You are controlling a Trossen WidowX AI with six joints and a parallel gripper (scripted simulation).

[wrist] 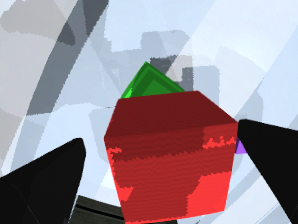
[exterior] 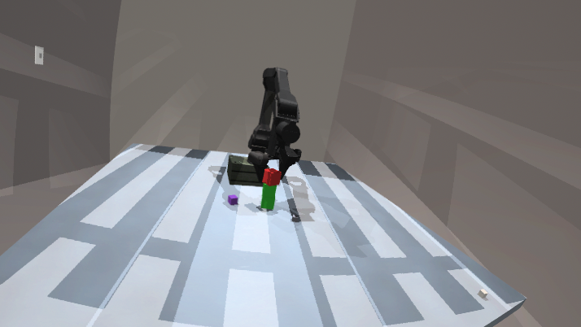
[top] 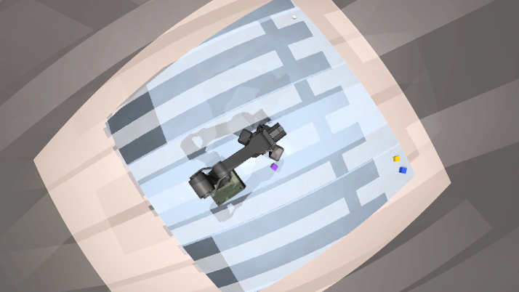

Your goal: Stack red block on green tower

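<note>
The desk is a broad slab with a smooth top patterned in pale blue, white and grey bars; from above it sits inside a peach-coloured border. On it stands the arm, matte black with rounded joint housings, rising from a boxy olive-green base and folding down toward the middle of the desk.

The claw is spread wide and grips nothing. In the wrist view its two dark, tapering fingers stand on either side of the red block, with a strip of pale desk showing between the left finger and the block's faces. The red block is a plain cube with flat, evenly coloured faces and sharp edges. It sits on top of the green tower, turned slightly against it, so a green corner shows beyond its far edge in the wrist view. In the exterior view the claw hangs directly above and behind the block. The tower is an upright, square-sectioned green column standing on the desk.

A small purple cube lies near the tower's foot. From above, a yellow cube and a blue cube sit close together near one desk edge, and a tiny whitish cube lies near a far corner.
</note>
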